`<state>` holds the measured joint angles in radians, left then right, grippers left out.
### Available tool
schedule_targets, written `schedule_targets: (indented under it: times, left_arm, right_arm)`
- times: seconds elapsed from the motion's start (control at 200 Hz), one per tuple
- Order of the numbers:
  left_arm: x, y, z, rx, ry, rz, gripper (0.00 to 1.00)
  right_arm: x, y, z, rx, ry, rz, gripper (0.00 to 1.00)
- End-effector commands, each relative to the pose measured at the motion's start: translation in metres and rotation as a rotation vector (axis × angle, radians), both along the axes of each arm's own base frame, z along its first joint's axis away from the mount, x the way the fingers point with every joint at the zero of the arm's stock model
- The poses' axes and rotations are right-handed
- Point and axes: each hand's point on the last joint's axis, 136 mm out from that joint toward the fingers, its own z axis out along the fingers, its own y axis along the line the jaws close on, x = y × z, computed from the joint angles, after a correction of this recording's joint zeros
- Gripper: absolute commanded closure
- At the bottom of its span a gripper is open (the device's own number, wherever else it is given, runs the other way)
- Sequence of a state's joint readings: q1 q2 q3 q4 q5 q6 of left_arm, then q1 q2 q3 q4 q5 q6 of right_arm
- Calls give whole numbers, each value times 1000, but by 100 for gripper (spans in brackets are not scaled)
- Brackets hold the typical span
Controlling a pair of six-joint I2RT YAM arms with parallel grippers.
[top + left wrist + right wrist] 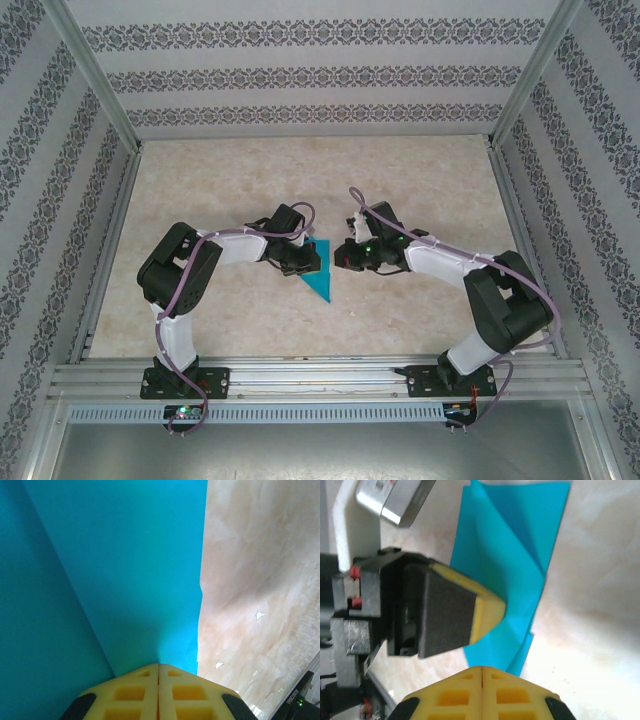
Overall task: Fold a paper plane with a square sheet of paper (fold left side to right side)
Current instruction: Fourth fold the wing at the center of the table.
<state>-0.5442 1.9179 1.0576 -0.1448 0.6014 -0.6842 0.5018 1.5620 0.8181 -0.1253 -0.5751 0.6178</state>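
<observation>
Paper (319, 278): plain teal-blue, unmarked, darker in the shaded layers. Worktop (230, 190): beige, marbled, with small white flecks. Walls (300, 75): white with bands of dark grey ornamental pattern. Arms (185, 290): black and white, with purple cables (159, 325). Left pincer (159, 669) and right pincer (482, 670): yellow fingers, black corners. Rails (320, 375): silver.

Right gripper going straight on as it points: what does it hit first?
Probably the near edge of the folded teal-blue paper sheet, just ahead of the right gripper. A yellow-tipped finger of the left gripper sits close beside that line; depth is unclear.
</observation>
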Motion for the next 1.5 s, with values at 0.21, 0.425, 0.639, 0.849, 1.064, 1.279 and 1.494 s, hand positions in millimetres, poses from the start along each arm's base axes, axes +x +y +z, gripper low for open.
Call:
schedule_targets:
  times: [0.21,0.425,0.639,0.849,1.064,1.279,1.494]
  left_arm:
    - [-12,15,-24,95,37,16,92]
    - [-12,15,-24,95,37,15,91]
    - [-11,15,-24,97,38,18,92]
    - [-12,16,-24,98,38,17,92]
    - [-12,15,-25,99,38,15,92]
    - [-12,16,-25,100,39,16,92]
    - [-12,15,-25,100,39,14,92]
  right_arm:
    - [-47,30,-14,105,131,81,100]
    - [-47,33,-27,79,144,79,100]
    - [-49,37,-35,63,165,92,100]
    - [-56,35,-43,34,179,97,100]
    - [-58,31,-48,10,189,96,100]
    - [-65,30,-56,-11,213,104,100]
    - [-71,26,-61,-32,226,105,100]
